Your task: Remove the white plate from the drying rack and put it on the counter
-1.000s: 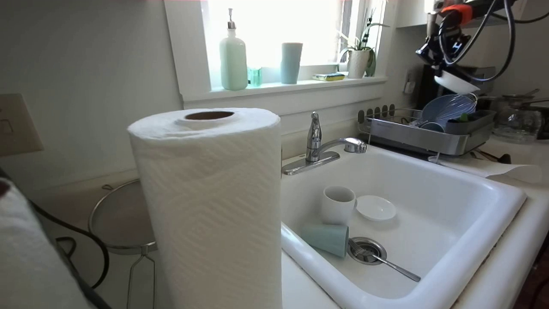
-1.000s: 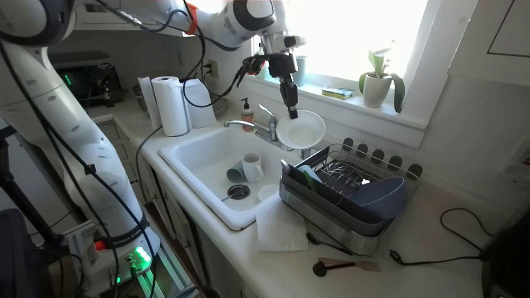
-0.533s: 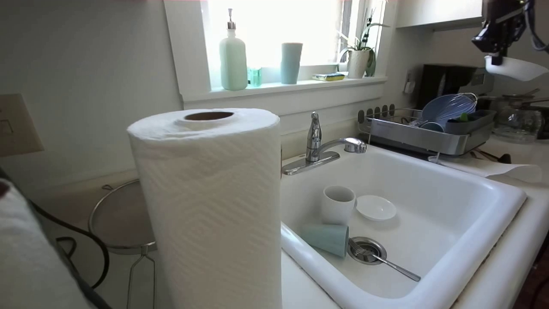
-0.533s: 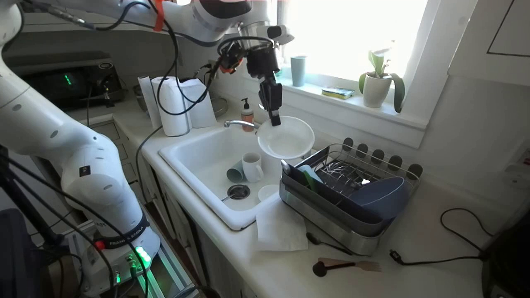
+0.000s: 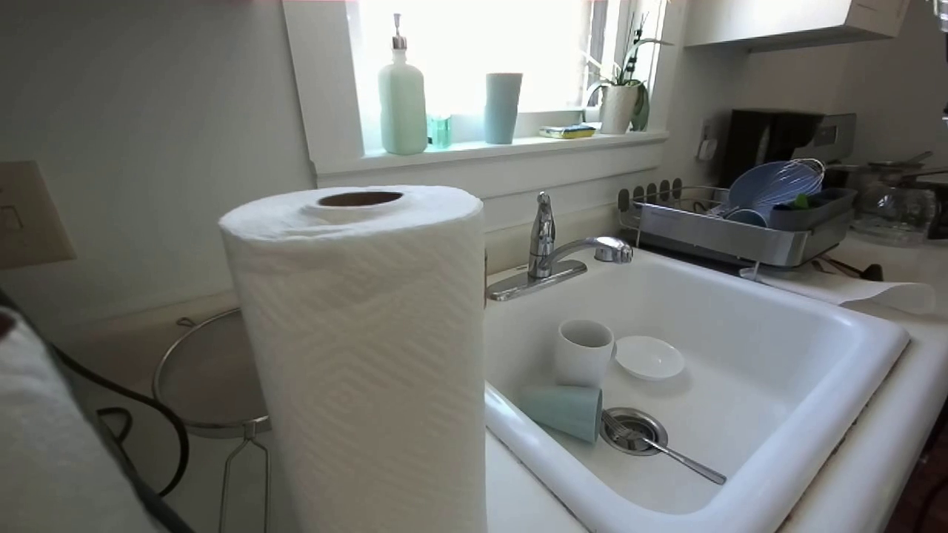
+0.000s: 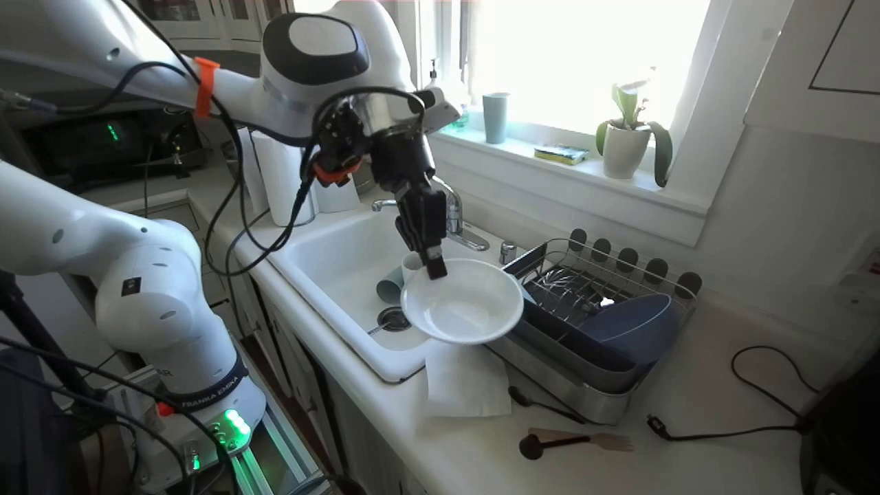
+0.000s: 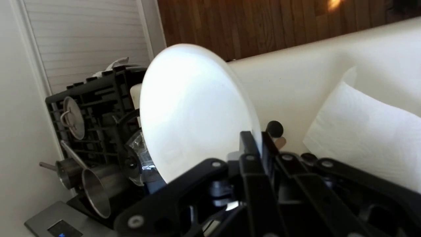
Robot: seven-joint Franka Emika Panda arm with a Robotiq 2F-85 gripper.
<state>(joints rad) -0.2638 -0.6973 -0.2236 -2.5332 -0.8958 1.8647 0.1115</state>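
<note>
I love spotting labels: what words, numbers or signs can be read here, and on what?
"FRANKA EMIKA": black band on the robot arm.
Possibly "AR", unclear: robot arm, above that band.
Green digits on black appliance: too small.
Blue mark on grey appliance's screen: too blurred.
Lettering on the drying rack: too small.

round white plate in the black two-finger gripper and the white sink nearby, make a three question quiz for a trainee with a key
1. Multiple choice: the black two-finger gripper holds the round white plate by its A) centre, B) rim, C) underside.
2. True or false: the pale blue-green cup in the white sink stands upright.
3. Fill in: the silver metal fork lies with its tines over the ____.

Key: 1. B; 2. False, it lies on its side; 3. round metal drain.
</note>
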